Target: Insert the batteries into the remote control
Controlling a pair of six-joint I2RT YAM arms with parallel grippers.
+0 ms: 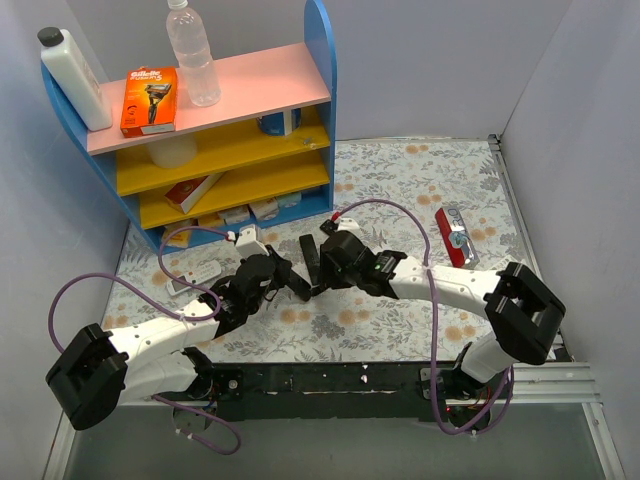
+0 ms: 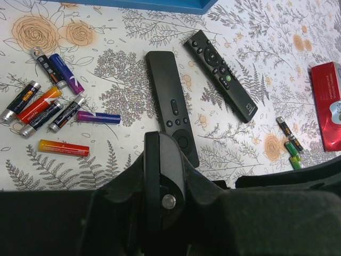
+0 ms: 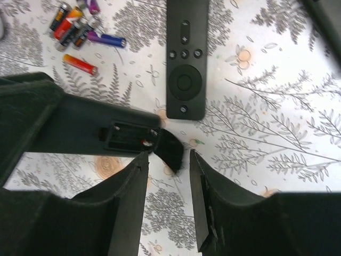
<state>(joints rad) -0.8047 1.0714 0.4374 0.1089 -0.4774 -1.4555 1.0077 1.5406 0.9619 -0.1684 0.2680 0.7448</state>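
Top external view: two black and white arms reach in from the lower edge and meet at the centre of a floral tablecloth (image 1: 420, 190). The left gripper (image 1: 283, 272) is clenched on a black remote control (image 1: 297, 282), held above the cloth at centre frame. The right gripper (image 1: 318, 288) sits just beside the remote's far end. A blue, pink and yellow shelf (image 1: 240, 150) fills the upper left. A red packet (image 1: 452, 237) lies at the right.

Left wrist view: the held remote control (image 2: 161, 170) shows edge-on at lower centre, clamped between the dark fingers. Beyond it on the cloth lie a flat remote (image 2: 169, 96) and a long remote (image 2: 221, 74), side by side at upper centre. The batteries (image 2: 292, 156), tiny green and yellowish cells, lie at the right edge, just beside the red packet (image 2: 327, 106) and well apart from the held remote. A cluster of larger red, blue and purple cells (image 2: 53, 109) lies at the left.

Right wrist view: the right gripper (image 3: 168, 160) has its jaws partly apart at lower centre. A small black cover flap (image 3: 170, 152) sits between the fingertips (image 3: 139, 176), with a slim gap showing on each side. The flap is loose at the end of the held remote control (image 3: 85, 130), whose battery compartment (image 3: 128, 137) stands uncovered at centre left. The flat remote (image 3: 185, 58) lies at upper centre.
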